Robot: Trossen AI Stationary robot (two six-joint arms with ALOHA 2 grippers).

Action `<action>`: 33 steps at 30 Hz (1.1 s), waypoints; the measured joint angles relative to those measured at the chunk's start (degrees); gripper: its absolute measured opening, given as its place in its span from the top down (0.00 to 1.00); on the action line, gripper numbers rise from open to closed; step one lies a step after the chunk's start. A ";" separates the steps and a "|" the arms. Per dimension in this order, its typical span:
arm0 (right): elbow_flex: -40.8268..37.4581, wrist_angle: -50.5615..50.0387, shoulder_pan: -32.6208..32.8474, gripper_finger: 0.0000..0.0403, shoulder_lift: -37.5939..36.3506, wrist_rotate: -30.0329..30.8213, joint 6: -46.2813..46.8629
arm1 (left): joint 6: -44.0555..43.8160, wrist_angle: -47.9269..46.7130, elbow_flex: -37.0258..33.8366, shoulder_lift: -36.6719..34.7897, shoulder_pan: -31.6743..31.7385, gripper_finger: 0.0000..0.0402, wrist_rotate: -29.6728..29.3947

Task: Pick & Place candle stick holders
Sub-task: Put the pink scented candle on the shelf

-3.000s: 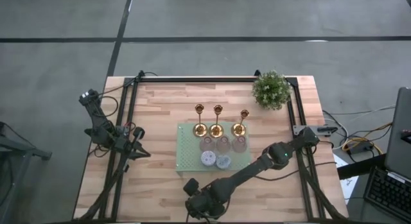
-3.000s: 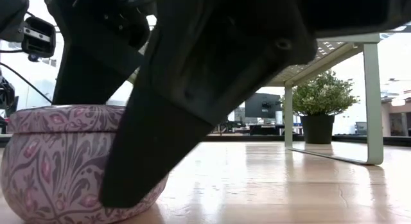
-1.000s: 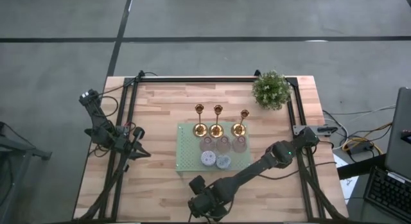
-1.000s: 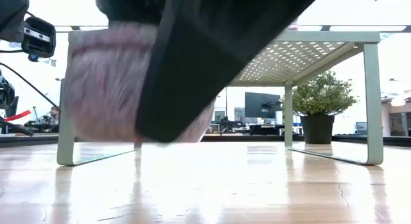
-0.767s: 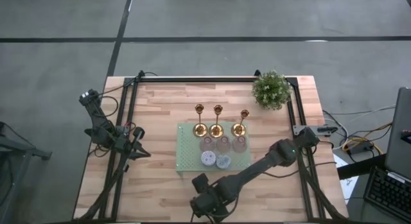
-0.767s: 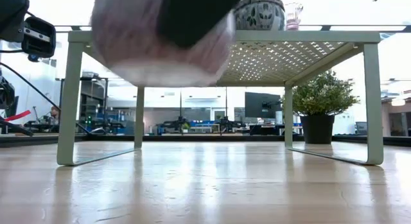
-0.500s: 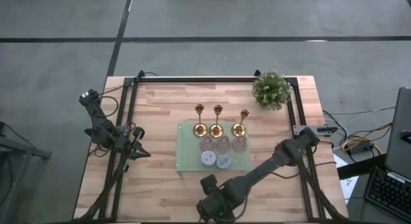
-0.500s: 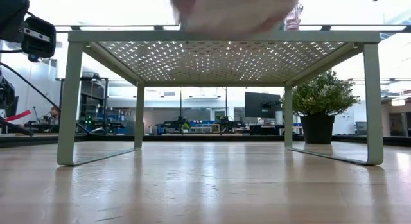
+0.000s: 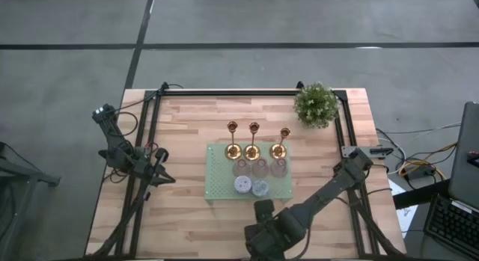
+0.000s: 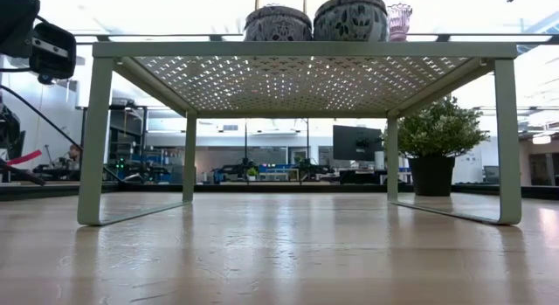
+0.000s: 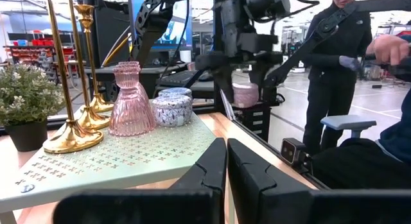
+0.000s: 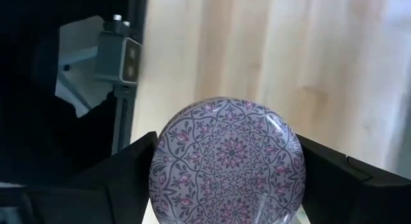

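My right tool is gripping a purple-patterned round holder between its fingers, bench lying beneath. My left tool is waiting, fingers nearly touching.

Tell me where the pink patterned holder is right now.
The pink patterned holder is clamped in the right gripper, at the table's near edge, just in front of the green rack.

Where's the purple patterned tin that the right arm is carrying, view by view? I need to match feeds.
Right wrist view: purple tin at centre, clamped between dark fingers.
Left wrist view: right of centre, beyond the shelf's end.
High view: hidden under the right gripper, near the table's front edge.
Low view: not in it.
Shared landmark: green perforated shelf, missing only from the right wrist view.
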 joint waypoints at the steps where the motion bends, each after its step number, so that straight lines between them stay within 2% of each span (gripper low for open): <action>1: -0.01 -0.96 0.08 0.25 -0.52 0.49 1.13 | -0.01 0.02 0.00 0.00 0.00 0.95 0.01; 13: -2.57 -9.17 0.55 0.25 -5.16 3.38 10.04 | 0.01 -0.01 0.00 0.00 0.00 0.95 -0.01; 21: -7.63 -13.54 0.81 0.25 -9.77 5.85 15.29 | 0.01 -0.02 0.01 0.00 0.00 0.95 -0.01; 27: -16.80 -13.32 0.83 0.26 -16.72 8.27 18.83 | 0.02 -0.01 0.00 0.00 0.00 0.95 -0.01; 33: -29.96 -4.96 0.39 0.26 -26.59 11.04 21.33 | 0.00 0.00 0.02 0.00 0.00 0.95 -0.01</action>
